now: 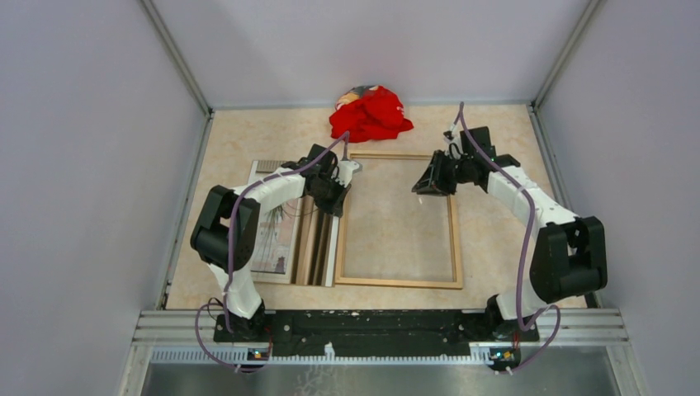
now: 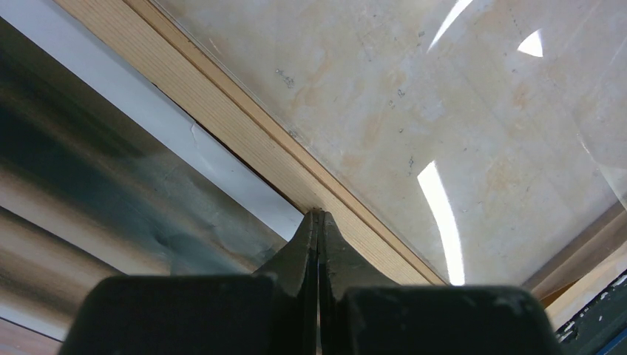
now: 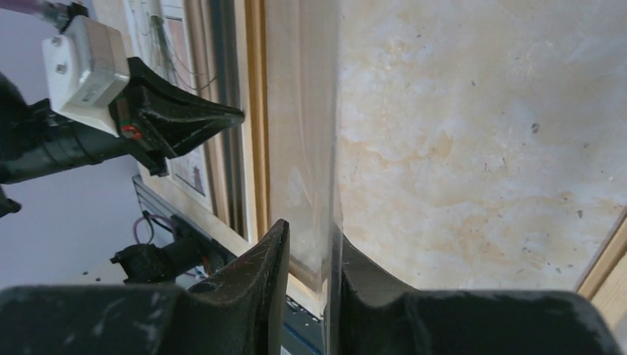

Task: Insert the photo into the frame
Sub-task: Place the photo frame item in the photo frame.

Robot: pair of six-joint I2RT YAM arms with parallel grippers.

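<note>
The frame (image 1: 454,247) of thin light wood lies flat mid-table, with a clear pane (image 3: 334,148) in it. Left of it, partly under my left arm, lies the photo (image 1: 268,239), picture side up. My left gripper (image 1: 337,198) is shut and empty, its tips (image 2: 318,214) resting on the frame's left strip (image 2: 222,111) beside the pane's edge. My right gripper (image 1: 423,186) hangs over the frame's upper middle. Its jaws (image 3: 314,233) straddle the pane's edge. The pane touches the right finger (image 3: 355,259), and a gap remains at the left finger.
Something with brown and dark stripes lies between the photo and the frame. A crumpled red cloth (image 1: 371,114) sits at the back, just beyond the frame. Grey walls close in the table on three sides.
</note>
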